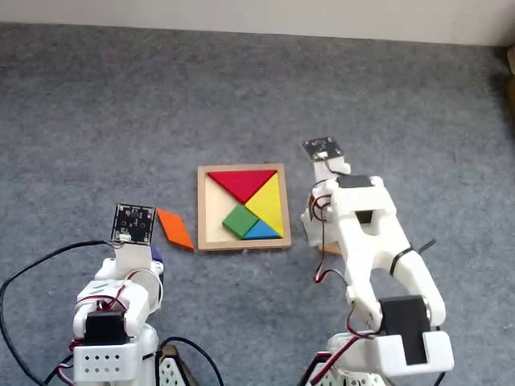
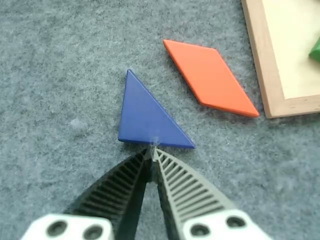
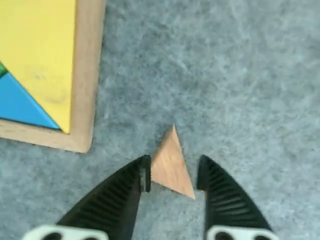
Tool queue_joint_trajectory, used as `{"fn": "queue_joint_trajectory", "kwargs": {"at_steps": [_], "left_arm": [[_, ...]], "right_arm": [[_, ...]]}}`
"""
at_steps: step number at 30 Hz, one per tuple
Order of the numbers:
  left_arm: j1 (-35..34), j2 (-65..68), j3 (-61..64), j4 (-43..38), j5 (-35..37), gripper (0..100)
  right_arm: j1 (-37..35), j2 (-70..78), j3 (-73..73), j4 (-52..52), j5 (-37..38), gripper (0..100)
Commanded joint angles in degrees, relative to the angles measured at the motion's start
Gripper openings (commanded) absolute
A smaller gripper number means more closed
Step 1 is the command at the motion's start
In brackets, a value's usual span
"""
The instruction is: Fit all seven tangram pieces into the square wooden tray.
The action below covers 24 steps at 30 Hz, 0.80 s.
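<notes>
**Four pieces seated, three left outside the tray**

The square wooden tray (image 1: 201,209) holds a red triangle (image 1: 241,183), a yellow triangle (image 1: 272,205), a green piece (image 1: 237,220) and a light-blue triangle (image 1: 262,231). The tray's left portion is bare wood, so I judge the job a little over half done.

Left of the tray lie an orange parallelogram (image 1: 175,227) and, farther from it, a dark-blue triangle (image 2: 147,120). The left gripper (image 2: 151,151) is pinched closed, empty, with its tips at that triangle's edge. Just right of the tray, the right gripper (image 3: 173,167) straddles a tan triangle (image 3: 169,155) with its jaws parted and not clamped.

Everything rests on grey carpet (image 1: 96,121). Beyond the tray, a pale strip (image 1: 241,16) borders the carpet.
</notes>
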State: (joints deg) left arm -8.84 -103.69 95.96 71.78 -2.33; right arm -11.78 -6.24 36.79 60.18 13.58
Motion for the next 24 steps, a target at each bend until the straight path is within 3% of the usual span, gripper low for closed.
{"fn": "queue_joint_trajectory", "kwargs": {"at_steps": [1, 9, 12, 24], "left_arm": [[-0.57, -0.22, 1.19, 0.18, 0.53, 3], [-0.57, -0.22, 1.19, 0.18, 0.53, 3], [-0.57, -0.22, 1.19, 0.18, 0.53, 3], [-0.57, -0.22, 1.19, 0.18, 0.53, 3]], "right_arm": [[-0.92, -3.12, -2.15, 0.92, 0.53, 20.6], [-3.74, 6.46, -2.59, 0.92, 0.62, 20.6], [-3.74, 9.45, -2.59, 0.92, 4.13, 20.4], [-0.92, 9.63, -4.88, 1.1, 5.71, 6.2]]}}
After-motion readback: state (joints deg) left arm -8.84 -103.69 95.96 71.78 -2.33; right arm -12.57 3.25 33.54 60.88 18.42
